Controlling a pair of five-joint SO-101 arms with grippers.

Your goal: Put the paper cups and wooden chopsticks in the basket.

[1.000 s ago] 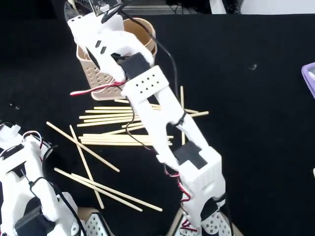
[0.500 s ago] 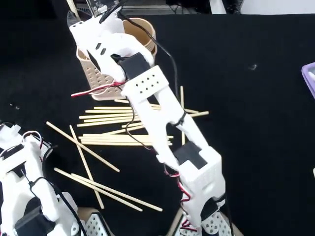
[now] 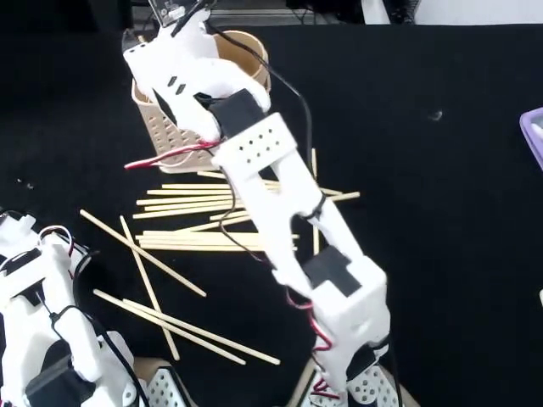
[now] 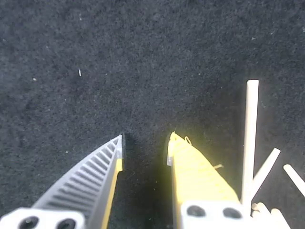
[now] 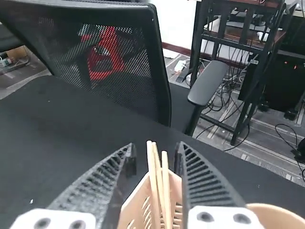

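A beige perforated basket (image 3: 174, 127) stands at the table's far left with a brown paper cup (image 3: 251, 56) in it. My right arm (image 3: 254, 161) stretches across to it. My right gripper (image 5: 155, 155) hangs open over the basket wall (image 5: 136, 205), and three wooden chopsticks (image 5: 157, 186) stand upright between its fingers without touching either. The paper cup's rim (image 5: 274, 213) shows beside them. Several loose chopsticks (image 3: 182, 242) lie scattered on the black table in front of the basket. My left gripper (image 4: 145, 143) is open just above bare cloth, with chopstick ends (image 4: 250, 133) beside it.
My left arm (image 3: 38, 326) is folded at the near left corner. A purple object (image 3: 534, 127) pokes in at the right edge. An office chair (image 5: 95, 47) stands beyond the table's far edge. The table's right half is bare black cloth.
The right wrist has shifted slightly over the basket. The chopstick tip that stuck up beside it has sunk lower. The left arm has not moved.
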